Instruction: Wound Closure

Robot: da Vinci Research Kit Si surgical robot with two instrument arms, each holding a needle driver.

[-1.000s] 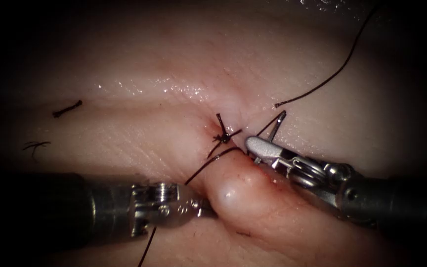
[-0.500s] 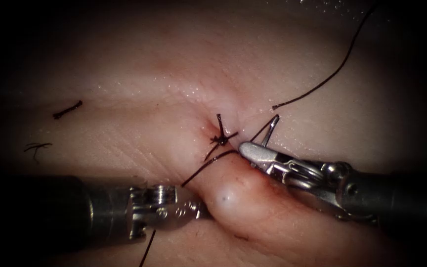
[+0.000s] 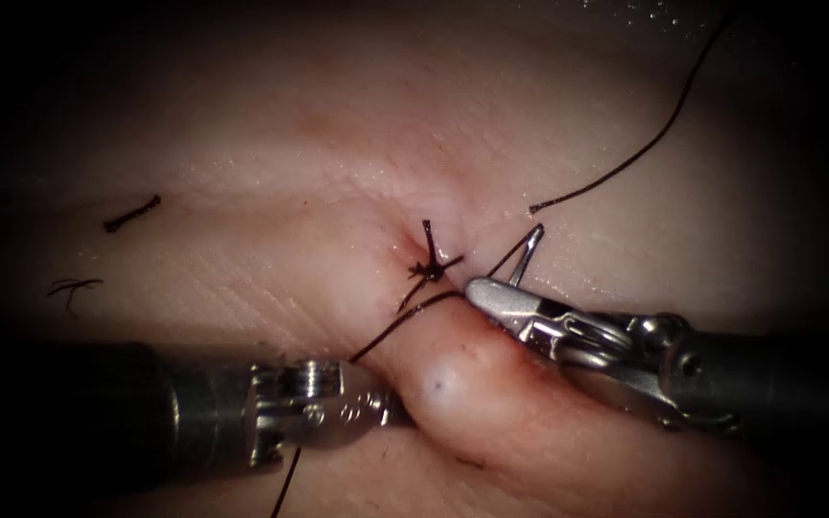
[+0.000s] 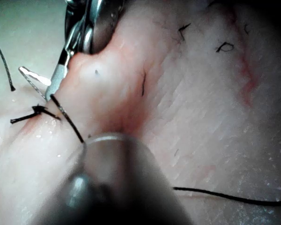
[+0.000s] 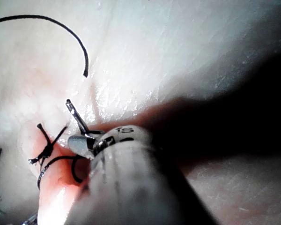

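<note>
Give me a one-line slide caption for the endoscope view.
Right tool holds the needle beside the knot; left tool presses the tissue, thread between.

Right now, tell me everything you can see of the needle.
The needle is a thin, shiny metal sliver, gently curved. The right tool has its jaws shut on it, and the stretch rising free of the jaws ends at the thread's join. It stands tilted up and to the right, just right of the cut and the tied knot. Thread runs from it down to the left tool. The free stretch sits above the tissue, not in it; the rest is hidden behind the jaws.
</note>
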